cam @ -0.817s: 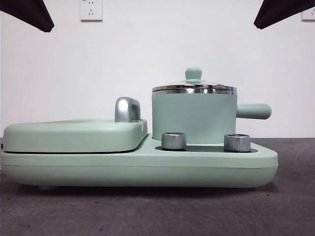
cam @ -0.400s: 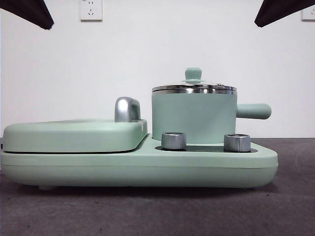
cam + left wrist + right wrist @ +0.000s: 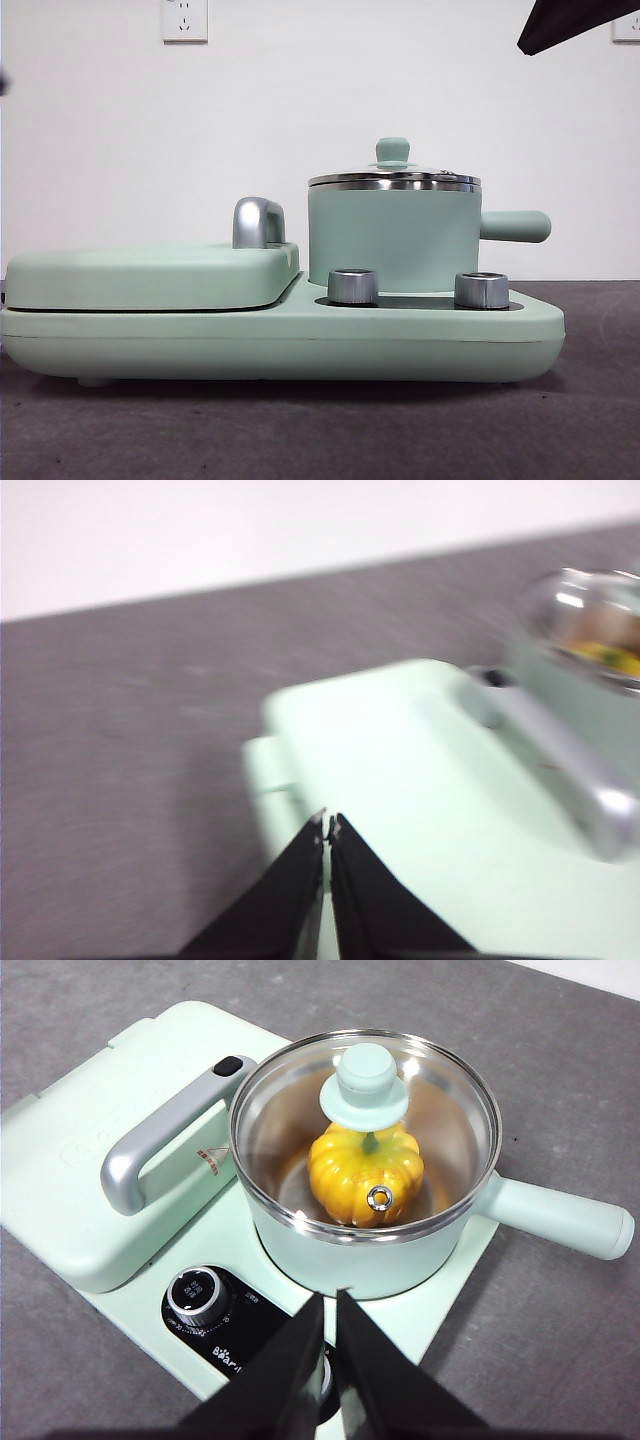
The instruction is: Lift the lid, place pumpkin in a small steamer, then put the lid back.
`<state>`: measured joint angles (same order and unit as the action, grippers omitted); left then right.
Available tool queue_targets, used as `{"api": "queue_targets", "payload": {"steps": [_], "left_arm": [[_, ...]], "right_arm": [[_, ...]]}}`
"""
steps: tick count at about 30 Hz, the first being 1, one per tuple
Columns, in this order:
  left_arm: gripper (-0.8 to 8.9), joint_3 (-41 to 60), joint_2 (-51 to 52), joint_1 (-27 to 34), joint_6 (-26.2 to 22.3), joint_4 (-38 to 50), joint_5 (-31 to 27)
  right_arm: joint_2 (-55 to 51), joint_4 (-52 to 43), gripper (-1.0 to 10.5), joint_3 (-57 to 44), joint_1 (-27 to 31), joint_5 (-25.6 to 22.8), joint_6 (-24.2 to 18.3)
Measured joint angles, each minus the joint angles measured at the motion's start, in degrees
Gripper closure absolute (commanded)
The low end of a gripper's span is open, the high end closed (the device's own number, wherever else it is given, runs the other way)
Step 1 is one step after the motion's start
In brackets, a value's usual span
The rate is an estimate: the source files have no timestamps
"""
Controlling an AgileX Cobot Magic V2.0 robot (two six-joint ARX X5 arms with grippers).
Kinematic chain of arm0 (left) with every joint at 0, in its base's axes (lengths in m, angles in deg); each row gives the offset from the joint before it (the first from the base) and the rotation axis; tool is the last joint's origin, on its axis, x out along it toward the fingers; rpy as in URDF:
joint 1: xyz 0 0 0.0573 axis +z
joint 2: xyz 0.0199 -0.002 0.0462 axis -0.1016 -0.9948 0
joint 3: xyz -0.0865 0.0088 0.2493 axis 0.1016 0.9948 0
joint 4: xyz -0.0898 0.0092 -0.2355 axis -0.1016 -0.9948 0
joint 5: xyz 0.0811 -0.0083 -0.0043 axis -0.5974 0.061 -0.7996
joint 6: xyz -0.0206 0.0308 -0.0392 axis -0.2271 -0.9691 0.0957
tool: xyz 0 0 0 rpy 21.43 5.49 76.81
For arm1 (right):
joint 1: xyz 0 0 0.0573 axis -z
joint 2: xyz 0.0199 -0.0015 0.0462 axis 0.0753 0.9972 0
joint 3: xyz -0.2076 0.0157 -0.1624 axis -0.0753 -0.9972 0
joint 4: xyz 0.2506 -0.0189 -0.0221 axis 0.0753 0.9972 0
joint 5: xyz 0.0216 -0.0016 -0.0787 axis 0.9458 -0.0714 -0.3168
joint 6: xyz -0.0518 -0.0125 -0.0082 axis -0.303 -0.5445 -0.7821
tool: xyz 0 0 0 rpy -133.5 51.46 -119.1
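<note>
On the left of the mint-green cooker base [image 3: 280, 345] lies the flat griddle cover [image 3: 150, 275] with its chrome handle [image 3: 258, 222]; the left hand [image 3: 327, 825], jaws pressed together and holding nothing, hangs above that cover. To the right stands the small steamer [image 3: 393, 240], the lid [image 3: 365, 1125] seated on its rim and the pumpkin [image 3: 365, 1175] inside. The right hand [image 3: 330, 1300], jaws together and empty, hangs above the dials [image 3: 353, 286], near the steamer. The cooker rests on the grey bench [image 3: 300, 430].
</note>
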<state>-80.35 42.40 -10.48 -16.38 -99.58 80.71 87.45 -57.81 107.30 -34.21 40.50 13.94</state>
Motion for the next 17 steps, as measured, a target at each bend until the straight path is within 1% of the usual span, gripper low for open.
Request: {"api": "queue_targets", "payload": {"steps": [4,8,13,17], "left_arm": [[8.04,9.57,12.59,6.78,0.55,-0.02,-0.04],[8.04,15.54,22.05,10.95,0.66,-0.04,-0.02],[8.04,21.77,27.52,15.37,2.38,0.24,-0.02],[8.04,24.52,27.96,15.78,3.41,1.33,-0.02]], "right_arm": [[0.0,0.0,9.3,0.0,0.0,0.0,0.02],[0.0,0.0,9.3,0.0,0.0,0.0,0.02],[0.0,0.0,9.3,0.0,0.0,0.0,0.0],[-0.02,0.02,9.3,0.0,0.0,0.0,0.02]]}}
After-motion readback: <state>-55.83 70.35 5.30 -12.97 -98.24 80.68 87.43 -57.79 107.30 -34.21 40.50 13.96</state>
